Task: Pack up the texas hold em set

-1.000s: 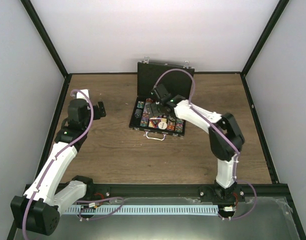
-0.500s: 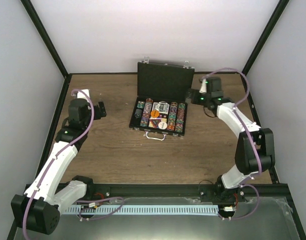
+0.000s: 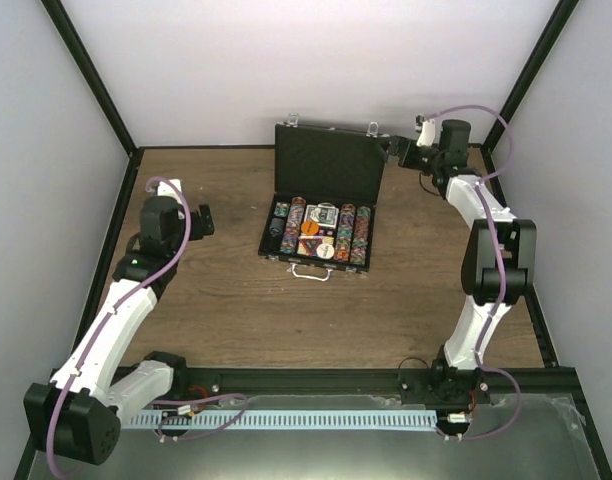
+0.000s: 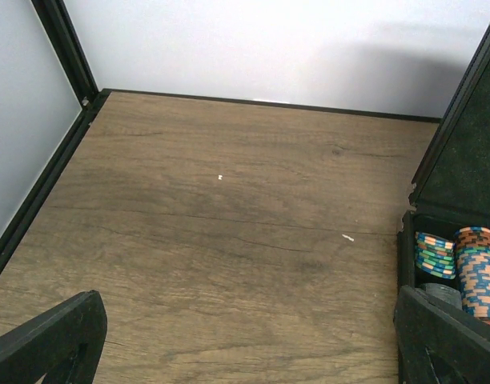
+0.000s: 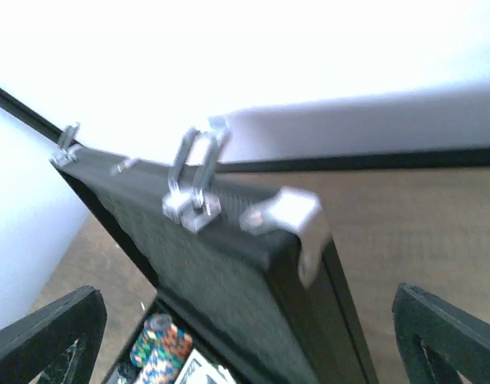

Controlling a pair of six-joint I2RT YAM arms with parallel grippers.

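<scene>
The texas hold em set is a black case [image 3: 329, 160] standing open mid-table, its lid upright and its base filled with rows of multicoloured chips [image 3: 319, 232] and a card deck [image 3: 325, 214]. My right gripper [image 3: 398, 150] hovers open beside the lid's upper right corner. In the right wrist view the silver corner [image 5: 289, 216] and a latch [image 5: 193, 180] lie between its spread fingers [image 5: 449, 336], touching neither. My left gripper [image 3: 201, 218] is open to the left of the case, over bare wood. The left wrist view catches the lid's edge [image 4: 469, 152] and chip stacks [image 4: 461, 264] at the right.
A black frame rail [image 3: 106, 250] and white walls close in the wooden table [image 3: 226, 300] on the left, back and right. The case's silver handle [image 3: 311, 271] sticks out toward the arms' bases.
My right arm has swung from above the chips out to the right and back to the lid's upper right corner. The left arm has barely moved.
</scene>
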